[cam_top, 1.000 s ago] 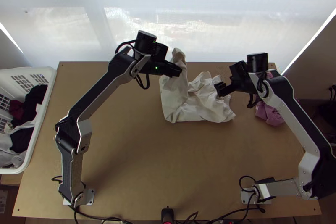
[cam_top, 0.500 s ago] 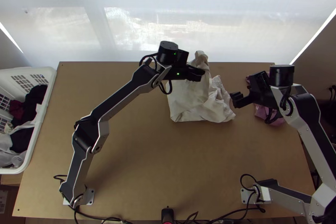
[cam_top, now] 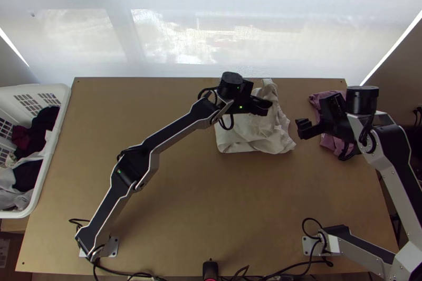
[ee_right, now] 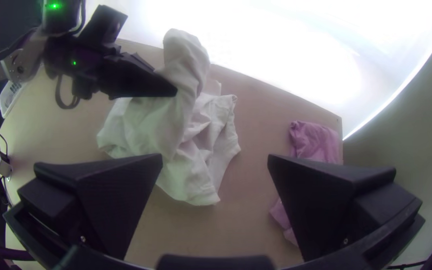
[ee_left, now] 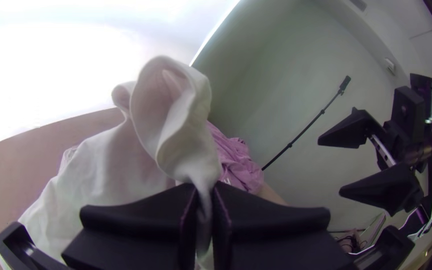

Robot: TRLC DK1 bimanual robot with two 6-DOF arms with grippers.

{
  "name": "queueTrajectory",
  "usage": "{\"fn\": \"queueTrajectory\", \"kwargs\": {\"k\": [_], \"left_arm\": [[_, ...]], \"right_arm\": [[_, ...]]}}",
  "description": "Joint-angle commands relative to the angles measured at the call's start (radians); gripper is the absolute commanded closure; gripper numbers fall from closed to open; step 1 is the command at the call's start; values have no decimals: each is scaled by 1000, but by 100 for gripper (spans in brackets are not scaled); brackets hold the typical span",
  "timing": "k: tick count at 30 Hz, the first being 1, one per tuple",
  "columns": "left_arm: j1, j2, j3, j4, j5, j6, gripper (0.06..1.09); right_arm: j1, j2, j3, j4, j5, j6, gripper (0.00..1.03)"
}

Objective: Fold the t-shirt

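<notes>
Folding of the white t-shirt (cam_top: 250, 139) appears to be well under way, with a part being carried over to the right, though no neat, flat shape can be made out. The garment is gathered toward the far side of the table (cam_top: 184, 202), its lower part laid there in loose, rumpled layers, while a bunched portion is held up between the closed fingers of the left gripper (ee_left: 206, 187); whether a sleeve or a hem is pinched cannot be told. The right gripper (ee_right: 215, 157) is held apart from it, fingers spread and nothing gripped, near the pink cloth (ee_right: 317, 141). The raised portion has presumably to be lowered, the fabric smoothed, and the folds then finished and squared.
</notes>
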State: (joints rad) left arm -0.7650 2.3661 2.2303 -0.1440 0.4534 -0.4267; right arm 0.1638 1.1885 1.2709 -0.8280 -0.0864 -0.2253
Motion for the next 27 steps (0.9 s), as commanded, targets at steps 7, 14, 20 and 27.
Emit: {"fn": "queueTrajectory", "kwargs": {"k": [7, 14, 20, 27], "left_arm": [[-37, 140, 54, 72, -5, -43, 99], [13, 5, 37, -43, 4, -49, 42], [118, -156, -28, -259, 36, 31, 26], [142, -246, -209, -387, 36, 171, 18]], "right_arm": [[-6, -27, -4, -22, 14, -2, 5], [-6, -30, -7, -20, 13, 4, 5], [-6, -49, -5, -13, 13, 12, 5], [-6, -78, -8, -13, 13, 17, 5]]}}
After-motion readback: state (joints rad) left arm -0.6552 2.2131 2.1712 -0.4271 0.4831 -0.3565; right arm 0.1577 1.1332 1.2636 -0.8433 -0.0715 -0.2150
